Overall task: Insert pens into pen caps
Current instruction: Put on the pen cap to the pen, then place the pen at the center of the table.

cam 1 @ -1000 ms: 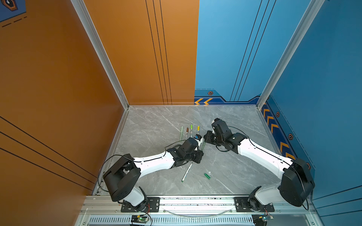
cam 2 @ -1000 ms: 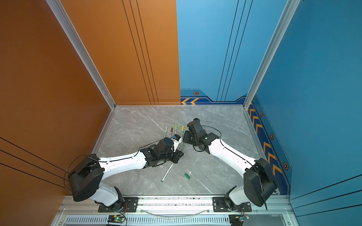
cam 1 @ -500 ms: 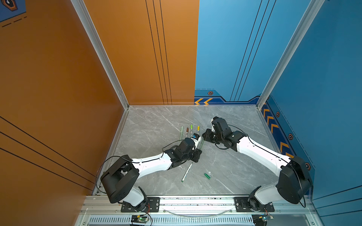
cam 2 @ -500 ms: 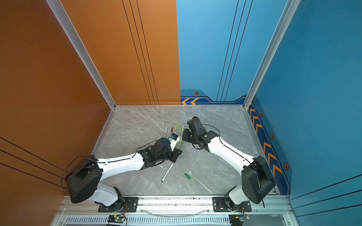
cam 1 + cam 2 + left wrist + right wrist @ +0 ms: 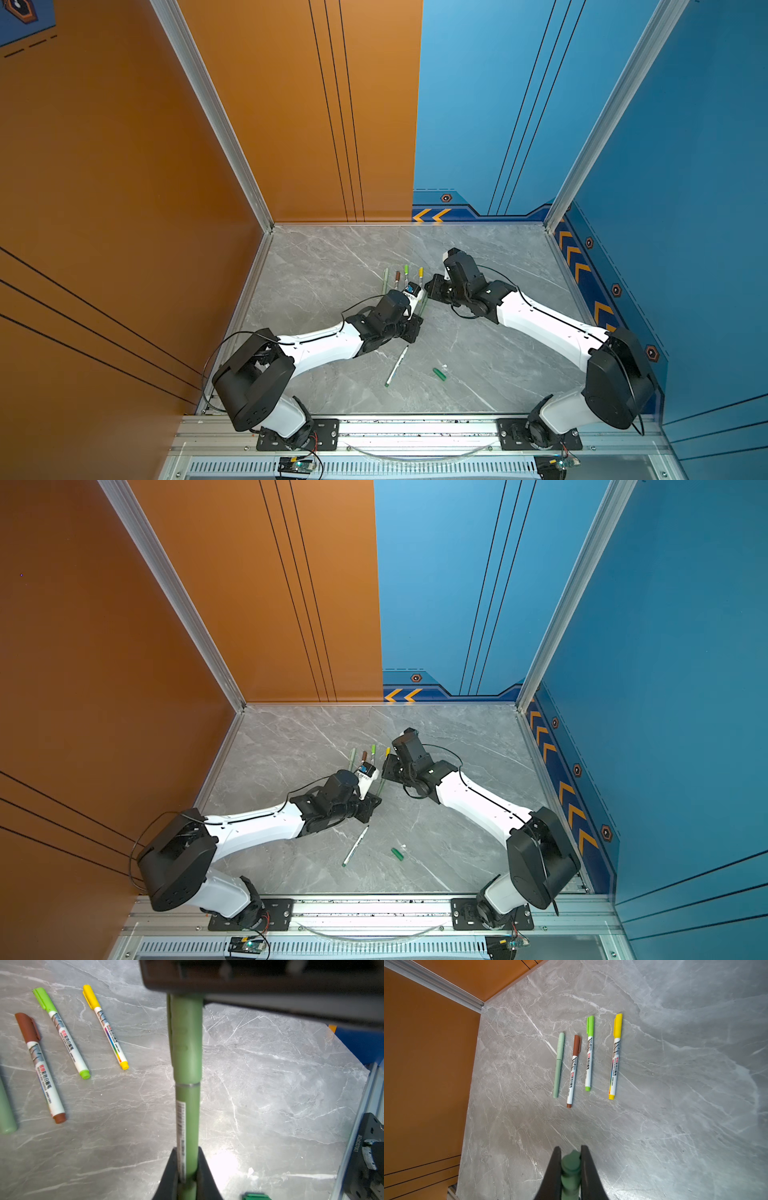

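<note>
On the grey marble table (image 5: 332, 257), four capped markers lie in a row: sage-green pen (image 5: 558, 1066), brown-capped pen (image 5: 573, 1072), light-green-capped pen (image 5: 589, 1057), yellow-capped pen (image 5: 614, 1059). At their 5 o'clock, the left gripper (image 5: 187, 1159) clamps a sage-green plastic pen (image 5: 188, 1109). The right gripper (image 5: 570, 1155) pinches the matching sage-green cap (image 5: 185, 1043) on its end. At 6 o'clock from both lie a white-barrelled pen (image 5: 395, 368) and a stubby dark green plastic cap (image 5: 439, 374).

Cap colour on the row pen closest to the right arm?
Yellow. The cap shows best in the right wrist view, on a white-barrelled pen.

A loose pen (image 5: 396, 366) lies left of a cap (image 5: 439, 374), before four rowed pens (image 5: 406, 272).
</note>
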Robot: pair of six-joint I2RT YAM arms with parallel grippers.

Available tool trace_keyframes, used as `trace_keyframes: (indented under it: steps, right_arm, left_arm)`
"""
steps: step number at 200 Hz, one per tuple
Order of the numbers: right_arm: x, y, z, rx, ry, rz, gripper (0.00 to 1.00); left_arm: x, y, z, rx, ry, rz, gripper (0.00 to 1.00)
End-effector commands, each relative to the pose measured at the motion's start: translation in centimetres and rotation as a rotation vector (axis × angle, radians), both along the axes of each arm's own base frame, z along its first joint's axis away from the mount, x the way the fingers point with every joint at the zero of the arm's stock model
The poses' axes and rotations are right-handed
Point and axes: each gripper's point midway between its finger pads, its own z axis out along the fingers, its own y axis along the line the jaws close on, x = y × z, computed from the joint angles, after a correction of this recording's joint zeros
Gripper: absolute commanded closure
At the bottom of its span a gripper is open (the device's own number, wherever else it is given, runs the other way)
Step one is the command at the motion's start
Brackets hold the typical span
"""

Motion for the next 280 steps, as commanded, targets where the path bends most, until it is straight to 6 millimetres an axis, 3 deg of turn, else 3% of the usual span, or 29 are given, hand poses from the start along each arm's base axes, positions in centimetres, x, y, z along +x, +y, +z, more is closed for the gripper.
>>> trace_keyframes:
  steps: [1, 33, 61, 88, 107, 140, 189, 242, 280]
  right_arm:
    - [-7.1, -0.8, -6.2, -0.106, 0.33, 0.153, 1.0]
    - [-3.9, -2.0, -2.4, -0.037, 0.23, 0.095, 0.97]
    - [-1.2, -3.5, 1.9, 0.015, 0.119, 0.048, 0.89]
    - [0.8, -5.0, 6.0, 0.059, -0.006, 0.017, 0.75]
    - [1.0, -5.6, 7.4, 0.071, -0.053, 0.011, 0.66]
    - [0.3, -5.1, 7.1, 0.078, -0.068, 0.044, 0.58]
    - [-1.1, -3.0, 5.7, 0.072, -0.059, 0.113, 0.54]
    - [-1.3, -1.7, 4.0, 0.085, -0.033, 0.119, 0.55]
    - [-1.2, -0.7, 3.4, 0.094, -0.026, 0.13, 0.64]
  left_arm:
    - [4.6, -1.7, 16.7, -0.372, -0.436, 0.062, 1.0]
    - [4.2, -1.7, 14.8, -0.381, -0.367, 0.062, 1.0]
    - [3.3, -2.1, 11.9, -0.376, -0.271, 0.031, 1.0]
    - [2.1, -2.3, 8.5, -0.336, -0.159, 0.001, 1.0]
    - [1.6, -2.2, 7.4, -0.336, -0.103, -0.003, 1.0]
    - [1.2, -2.6, 7.3, -0.367, -0.05, 0.0, 1.0]
    - [1.7, -3.4, 7.7, -0.396, -0.021, 0.025, 1.0]
    - [1.9, -3.6, 8.5, -0.409, -0.031, 0.031, 1.0]
    - [1.8, -3.9, 8.5, -0.411, -0.028, 0.027, 1.0]
